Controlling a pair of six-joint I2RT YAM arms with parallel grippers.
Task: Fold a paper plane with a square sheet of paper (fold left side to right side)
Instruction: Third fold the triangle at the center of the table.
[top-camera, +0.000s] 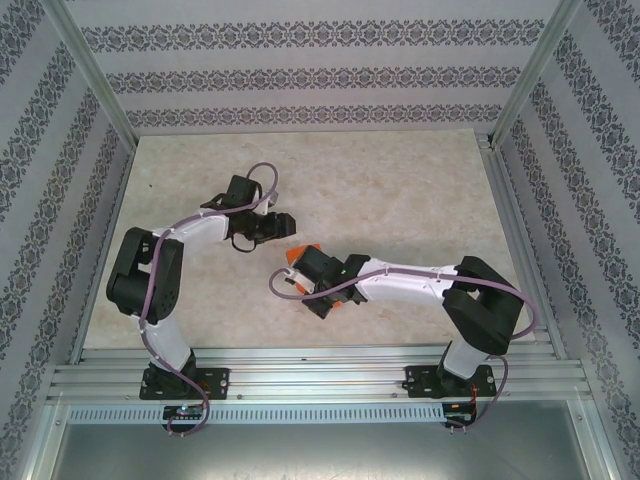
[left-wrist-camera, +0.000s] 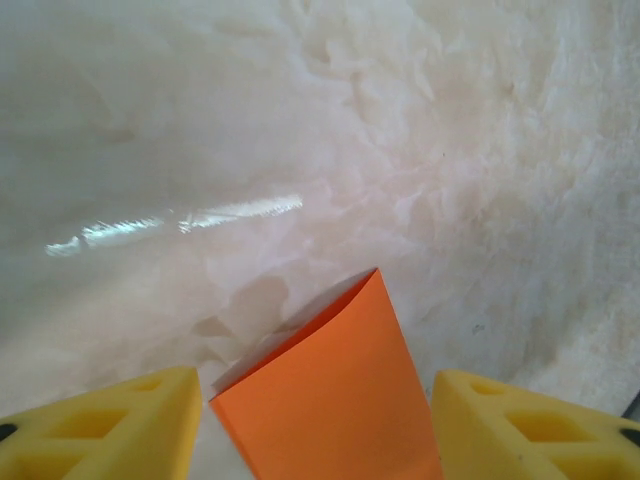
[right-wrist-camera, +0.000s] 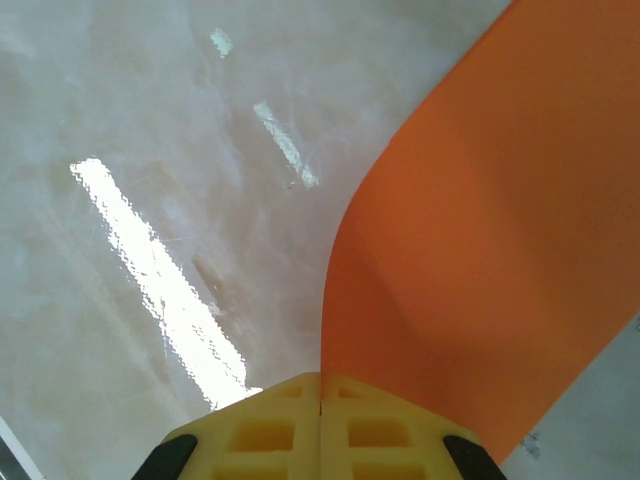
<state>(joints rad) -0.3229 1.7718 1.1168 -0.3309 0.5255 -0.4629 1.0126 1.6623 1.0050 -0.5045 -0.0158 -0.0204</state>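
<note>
- Right gripper (right-wrist-camera: 320, 392): fingers are pressed flat together, with the paper (right-wrist-camera: 480, 230) clamped by its edge in the seam. From the right gripper the sheet rises and bows away rightward, lifted off the table (right-wrist-camera: 150, 200).
- Judged: the pinch is there so that one side can be carried across for the fold. The bow suggests that no crease is pressed along this part yet.
- Left gripper (left-wrist-camera: 315, 385): jaws stand apart and nothing is grasped. A corner of the paper lies in the gap, touched by neither finger as far as can be told.
- Judged: the left gripper is moving just beside the right gripper, ready to steady or press the sheet once it is laid over.
- Overhead view: the left gripper is seen just beyond and left of the right gripper, almost tip to tip. The paper shows as small orange slivers at and under the right gripper.
- The clamp and the sheet's curl are given by the right wrist view, and the free corner by the left wrist view. Neither can be read from overhead.
- How the two arms stand to each other is given by the overhead view alone.
</note>
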